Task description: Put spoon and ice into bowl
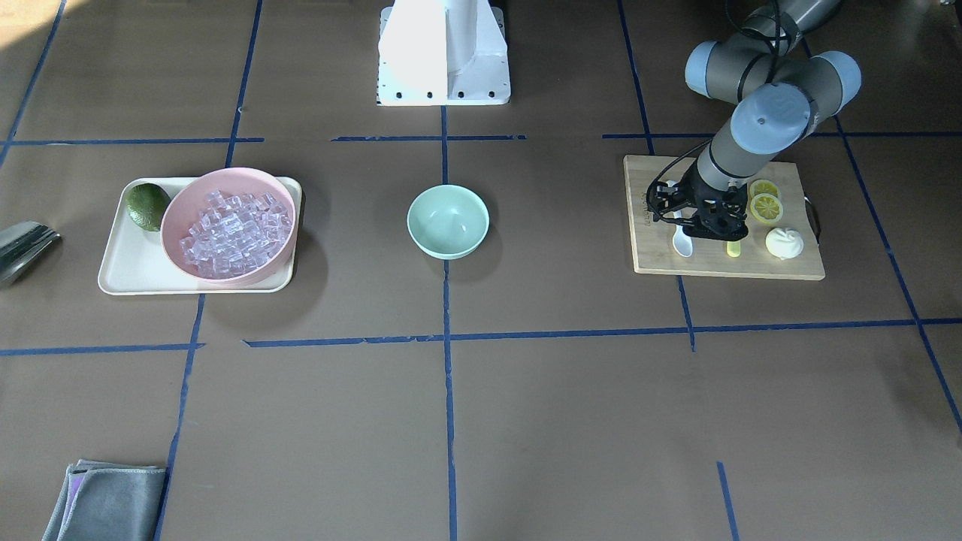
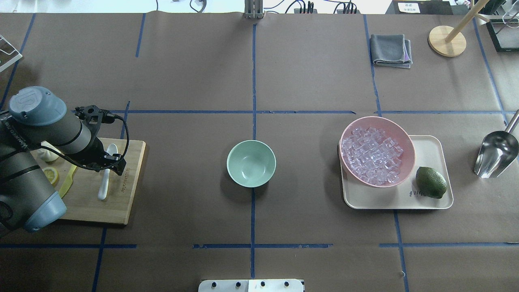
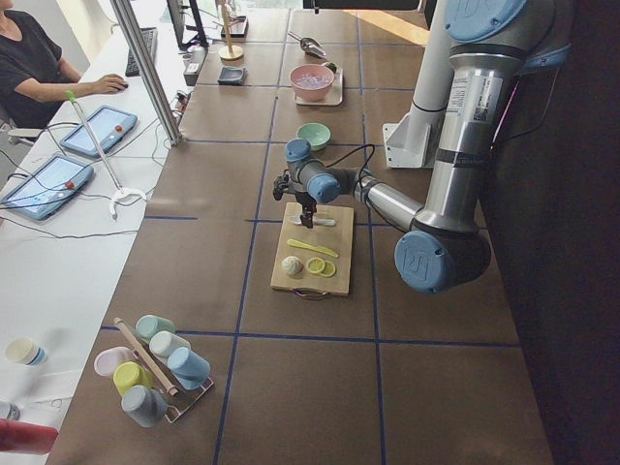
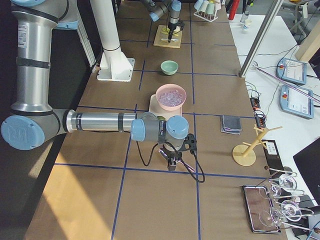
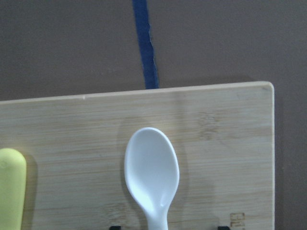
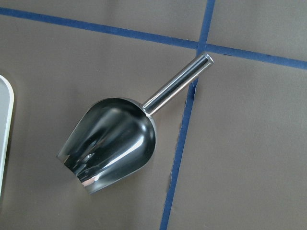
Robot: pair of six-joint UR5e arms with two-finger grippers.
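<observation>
Task state, early stage: the bowl (image 1: 448, 222) stands empty, holding neither item; both transfers are judged not yet done.

Spoon (image 2: 104, 184): lies flat on the cutting board (image 1: 751, 267), well to the robot's left of the bowl, scoop end pointing away from the robot; a yellow-green knife (image 1: 733, 249) lies beside it, farther from the bowl.

Left gripper (image 2: 108, 166): poised low over the spoon's handle; in the wrist view two dark fingertips (image 5: 115, 227) show at the frame's lower edge, one on each side of the handle and clear of it, so the jaws stand wide and hold nothing; the step in hand appears to be the grasp of the spoon.

Ice (image 1: 234, 233): a heap of clear cubes fills the pink bowl (image 1: 225, 174) on the tray (image 1: 128, 263), well to the robot's right of the bowl; none has left it.

Right gripper (image 4: 171, 159): farther right of the bowl than the tray, above a metal scoop (image 6: 112, 143) that lies on the table; its jaws are wide open.

Left to do: grasp and carry the spoon; move the ice.
</observation>
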